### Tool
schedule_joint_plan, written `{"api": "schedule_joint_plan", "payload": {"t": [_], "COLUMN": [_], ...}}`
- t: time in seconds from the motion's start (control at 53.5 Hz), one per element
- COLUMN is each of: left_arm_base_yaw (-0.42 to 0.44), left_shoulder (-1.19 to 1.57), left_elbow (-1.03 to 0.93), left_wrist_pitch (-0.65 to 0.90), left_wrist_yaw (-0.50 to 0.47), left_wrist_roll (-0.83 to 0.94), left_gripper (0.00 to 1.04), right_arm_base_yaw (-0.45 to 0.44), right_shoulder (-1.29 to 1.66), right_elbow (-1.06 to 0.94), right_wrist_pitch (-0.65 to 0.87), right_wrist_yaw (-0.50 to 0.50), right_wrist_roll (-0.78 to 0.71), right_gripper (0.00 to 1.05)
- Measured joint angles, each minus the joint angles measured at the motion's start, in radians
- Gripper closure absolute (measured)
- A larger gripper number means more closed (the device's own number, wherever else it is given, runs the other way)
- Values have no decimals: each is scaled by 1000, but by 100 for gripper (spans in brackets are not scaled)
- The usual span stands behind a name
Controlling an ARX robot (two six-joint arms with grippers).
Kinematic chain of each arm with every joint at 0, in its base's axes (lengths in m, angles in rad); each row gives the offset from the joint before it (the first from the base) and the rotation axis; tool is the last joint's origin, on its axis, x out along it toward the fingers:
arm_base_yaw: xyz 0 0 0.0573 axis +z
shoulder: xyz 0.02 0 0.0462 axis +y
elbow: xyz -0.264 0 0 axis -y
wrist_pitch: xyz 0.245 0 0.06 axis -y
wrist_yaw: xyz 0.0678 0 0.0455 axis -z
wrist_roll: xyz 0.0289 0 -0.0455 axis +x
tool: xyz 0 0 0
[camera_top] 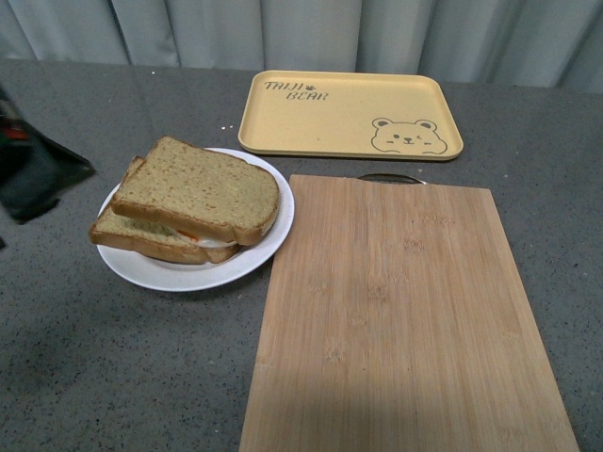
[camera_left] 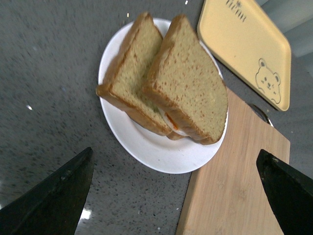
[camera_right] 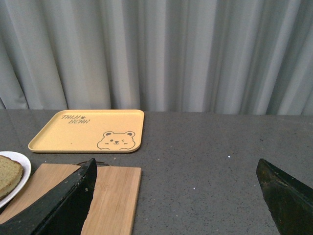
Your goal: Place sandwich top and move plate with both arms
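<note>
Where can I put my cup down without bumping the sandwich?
The wooden board is bare all over, and so is the yellow tray behind it. The gray table in front of the plate has room too. The plate is crowded: the sandwich top and the slice under it nearly cover it.

A bamboo cutting board (camera_top: 405,320) lies flat on the near right part of the dark grey speckled table (camera_top: 94,358), its grain running from near to far, and a thin metal handle (camera_top: 391,177) shows at its far edge. Just beyond that edge rests a yellow rectangular tray (camera_top: 349,113) with rounded corners, printed with brown lettering at its far left corner and a bear's face (camera_top: 407,137) at its near right corner. A pale grey curtain (camera_top: 283,33) hangs in soft folds along the far side of the table.
</note>
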Motion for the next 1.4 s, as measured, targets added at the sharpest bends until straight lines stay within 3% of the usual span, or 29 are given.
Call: {"api": "schedule_joint_plan", "payload": {"t": [0.243, 0.654, 1.196, 1.345, 1.401], "left_arm_base_yaw": [-3, -16, -14, -8, -6], "left_shoulder": [337, 532, 630, 618, 612], "left_elbow": [92, 179, 265, 272, 269], "left_wrist_pitch": [59, 116, 82, 100, 117], "left_wrist_yaw": [92, 110, 64, 83, 92], "left_wrist_roll": [-347, -594, -647, -655, -660], "left_gripper": [7, 7, 87, 100, 100], "right_arm_base_yaw": [0, 0, 0, 0, 0], "right_shoulder": [0, 0, 0, 0, 0], "right_elbow": [0, 0, 0, 0, 0], "right_wrist_pitch": [0, 0, 0, 0, 0], "right_wrist_yaw": [0, 0, 0, 0, 0], "right_wrist_roll": [0, 0, 0, 0, 0], "right_gripper": [9, 9, 9, 9, 9]}}
